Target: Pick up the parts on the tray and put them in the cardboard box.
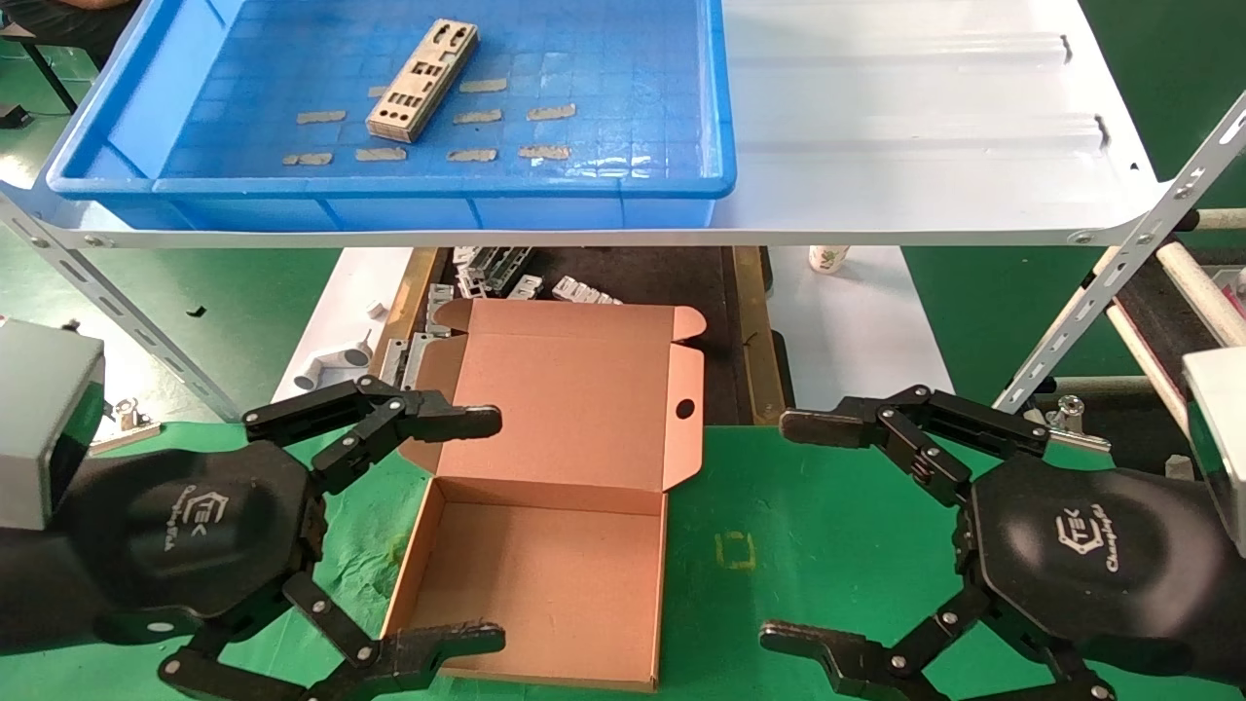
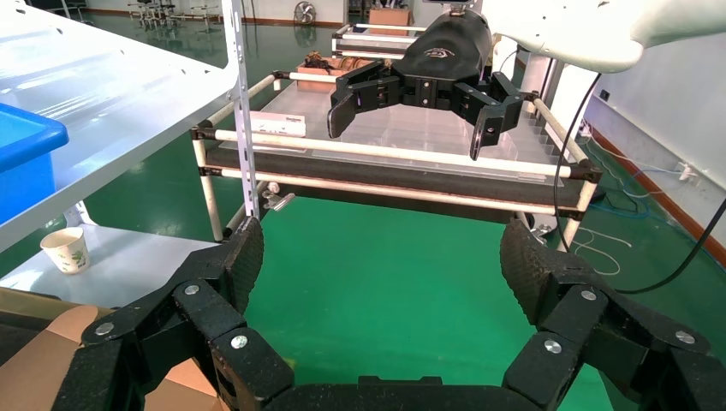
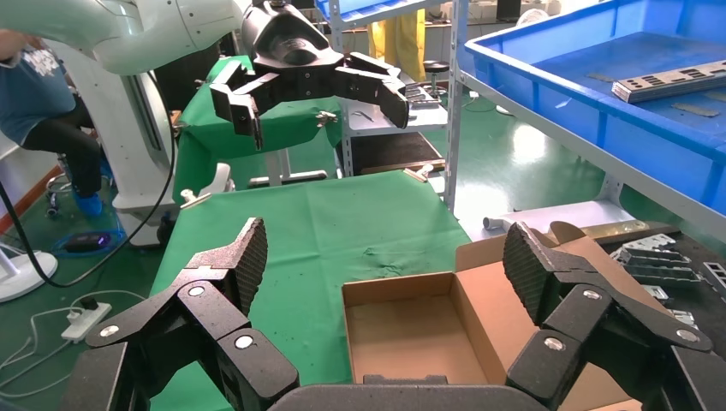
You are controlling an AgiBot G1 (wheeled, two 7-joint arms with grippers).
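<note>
the left end effector (image 1: pixel 492 531) hangs low over the green tabletop (image 1: pixel 827 545), its fingers spread wide with nothing between them, straddling the near left side of the cardboard box (image 1: pixel 545 574); the right end effector (image 1: pixel 793 531) hangs level with it on the other side, well clear of the box, equally wide open and empty; both look parked in a ready pose, facing inward, so neither blocks the head camera's line to the work above; from the right wrist view the same box (image 3: pixel 402 330) shows bare inside, lid folded back and flaps standing, which leaves the whole floor free to receive a plate from above.

the tray (image 1: pixel 725 117) sits up on the white shelf (image 1: pixel 925 127), set to its left half and well apart from the box below; only one stack of parts (image 1: pixel 421 80) is visible in it, lying flat and skewed on the grid floor near the middle, among short tan tape strips (image 1: pixel 551 112) that seem to mark spots for plates; the parts also show in the right wrist view (image 3: pixel 676 80), just inside the blue rim.

nothing has been lifted yet, by my reading; the left arm looks the nearer one for the reach, and the thin flat plate will likely need a finger under an edge; chunky grey brackets (image 1: pixel 487 273) lie below the shelf behind the box, no part of this job.
</note>
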